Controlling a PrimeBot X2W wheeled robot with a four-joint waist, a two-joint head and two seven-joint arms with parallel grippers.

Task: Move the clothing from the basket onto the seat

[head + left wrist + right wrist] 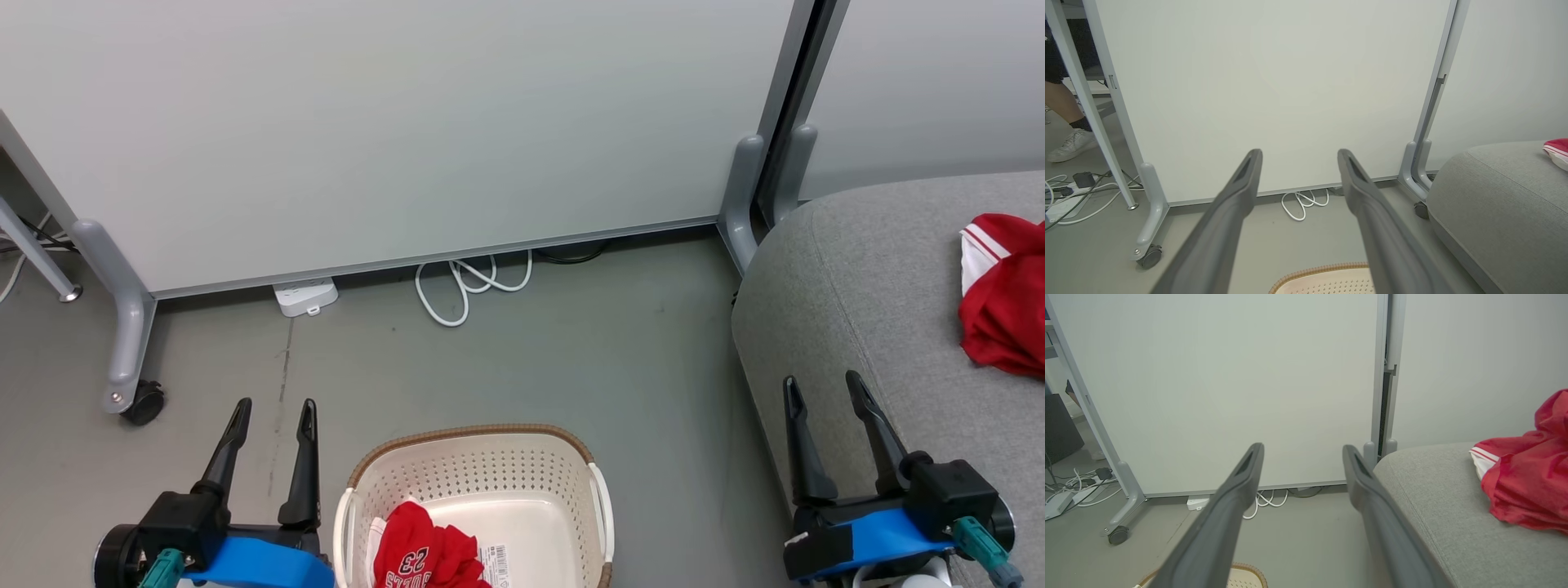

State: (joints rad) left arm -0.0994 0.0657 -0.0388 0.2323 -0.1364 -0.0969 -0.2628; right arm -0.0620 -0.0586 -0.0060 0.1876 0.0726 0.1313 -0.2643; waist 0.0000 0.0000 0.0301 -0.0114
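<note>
Basket [478, 430]: cream, perforated, brown rim; stands on the floor [571, 351] just beside the left gripper [275, 406].
Red jersey [424, 557]: crumpled inside the basket at its left side, white "23" lettering visible, next to a barcode sticker [495, 563].
Red garment [1006, 306]: white-trimmed, lies bunched on the seat [857, 310], at the head view's right edge.
Seat: grey upholstered cushion, right of the basket and apart from it.
Left gripper: fingers spread apart, empty, above the floor.
Right gripper [820, 380]: fingers spread apart, empty, over the seat's near corner.
Background: pale partition panel [408, 122] on castors; white cable [469, 286] coiled at its base.
</note>
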